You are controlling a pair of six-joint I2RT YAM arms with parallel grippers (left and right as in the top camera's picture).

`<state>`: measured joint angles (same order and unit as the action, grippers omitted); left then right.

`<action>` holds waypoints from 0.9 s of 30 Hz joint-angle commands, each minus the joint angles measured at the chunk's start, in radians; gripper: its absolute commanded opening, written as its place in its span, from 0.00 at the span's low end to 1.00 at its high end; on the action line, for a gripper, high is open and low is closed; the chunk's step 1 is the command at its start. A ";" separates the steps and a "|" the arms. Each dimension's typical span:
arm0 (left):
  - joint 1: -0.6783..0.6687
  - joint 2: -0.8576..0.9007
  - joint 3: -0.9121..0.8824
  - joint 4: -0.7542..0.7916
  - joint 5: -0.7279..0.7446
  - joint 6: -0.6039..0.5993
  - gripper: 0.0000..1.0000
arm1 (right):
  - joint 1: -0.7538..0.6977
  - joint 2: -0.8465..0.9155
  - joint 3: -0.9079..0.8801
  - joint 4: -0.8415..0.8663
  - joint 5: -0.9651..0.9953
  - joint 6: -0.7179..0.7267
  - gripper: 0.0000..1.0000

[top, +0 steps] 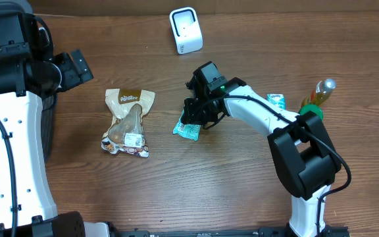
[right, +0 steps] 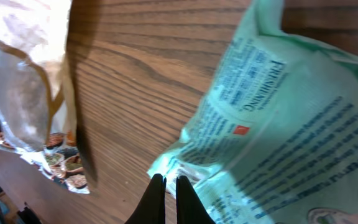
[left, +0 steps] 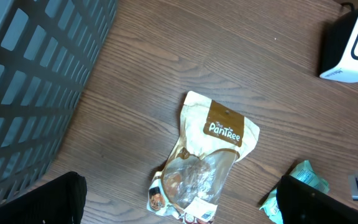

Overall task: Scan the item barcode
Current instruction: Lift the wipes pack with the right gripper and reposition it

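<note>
Wood-grain table (top: 176, 191) carries a white scanner (top: 185, 29) standing upright at its far edge. A grey lattice basket (left: 30, 74) sits at the left side, and its contents cannot be made out.

The teal packet (top: 188, 129) lies flat at mid-table, printed face up. It is just right of a tan snack pouch (top: 128, 122) and well short of the scanner. Its visible end points toward the near edge of the table, while the other end is hidden under the right gripper (top: 199, 118), so its long axis cannot be judged for certain.

The right gripper's fingertips (right: 157, 193) are pressed together at the packet's edge; whether film is caught between them cannot be told. The left gripper (top: 77, 66) hangs near the basket, with its fingers (left: 316, 202) spread wide apart.

The pouch lies lengthwise from far to near, brown label toward the scanner. A small teal sachet (top: 276, 101) and a yellow-green bottle (top: 320, 97) lie at right.
</note>
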<state>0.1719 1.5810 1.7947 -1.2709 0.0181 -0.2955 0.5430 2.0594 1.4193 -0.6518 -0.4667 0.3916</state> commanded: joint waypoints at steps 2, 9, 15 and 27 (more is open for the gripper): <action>-0.002 0.001 0.007 -0.001 0.000 0.011 0.99 | 0.060 -0.027 -0.023 0.011 0.080 -0.001 0.04; -0.002 0.001 0.007 -0.001 0.000 0.011 1.00 | 0.087 0.015 -0.077 0.064 0.153 0.006 0.04; -0.002 0.001 0.007 -0.001 0.000 0.011 1.00 | 0.091 0.032 -0.064 0.063 0.121 0.027 0.06; -0.002 0.001 0.007 0.000 0.000 0.011 1.00 | 0.022 -0.106 0.002 0.050 0.119 0.002 0.07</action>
<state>0.1719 1.5810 1.7947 -1.2709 0.0181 -0.2955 0.5858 1.9888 1.3926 -0.6106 -0.3824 0.3962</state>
